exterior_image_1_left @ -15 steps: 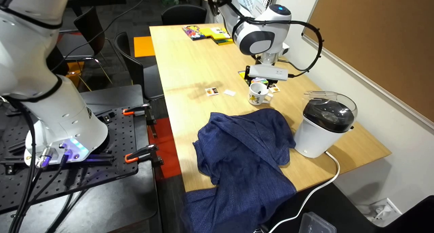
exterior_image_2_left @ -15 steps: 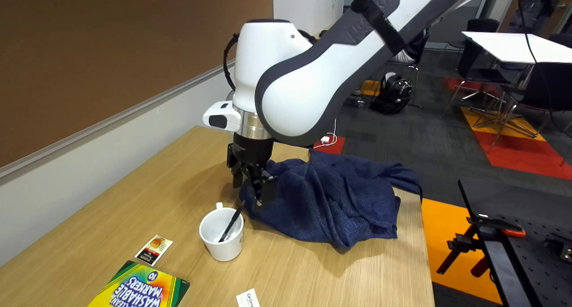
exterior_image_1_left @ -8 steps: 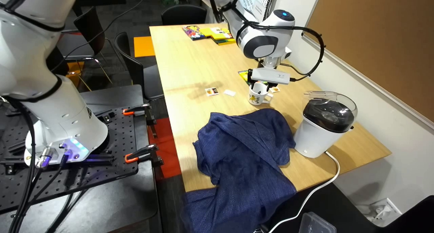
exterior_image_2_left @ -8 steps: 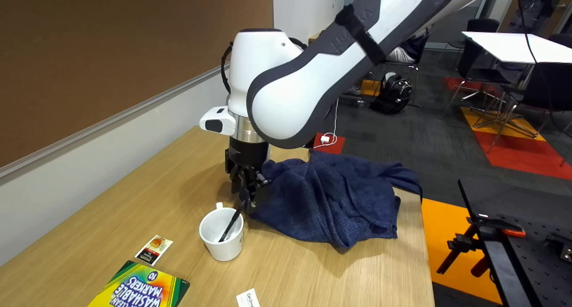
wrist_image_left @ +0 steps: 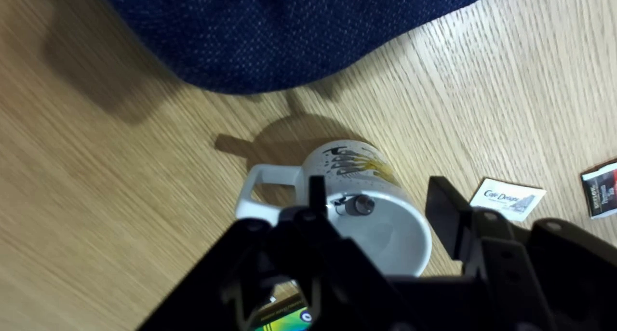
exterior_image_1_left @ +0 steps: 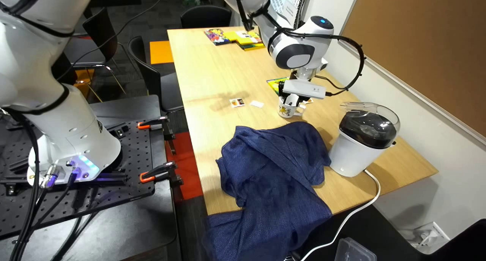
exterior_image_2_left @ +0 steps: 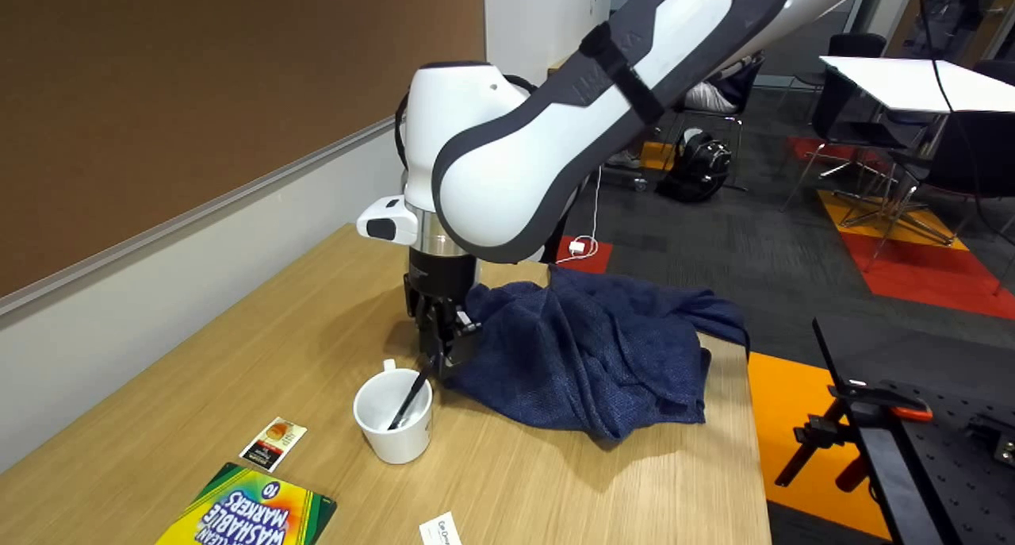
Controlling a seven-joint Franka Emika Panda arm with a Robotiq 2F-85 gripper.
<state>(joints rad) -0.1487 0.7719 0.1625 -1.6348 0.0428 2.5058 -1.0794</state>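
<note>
The mug (wrist_image_left: 344,169) is white with a black-and-yellow print and stands upright on the table (wrist_image_left: 487,104), near the blue cloth (wrist_image_left: 289,37). In an exterior view a slim dark pen (exterior_image_2_left: 410,398) leans inside it, much of its length in sight; the wrist view shows the pen's round metallic end. The gripper (wrist_image_left: 378,196) hangs over the mug with its jaws apart. In an exterior view, a white appliance (exterior_image_1_left: 353,154) stands beside the cloth, outside the wrist view.

The white, dark-grey-trimmed jointed arm (exterior_image_2_left: 501,200) slants down to a near-upright, silver-ringed wrist (exterior_image_2_left: 438,236); below, the black two-fingered gripper (wrist_image_left: 378,194) points downward, its fingers (wrist_image_left: 446,218) apart.
</note>
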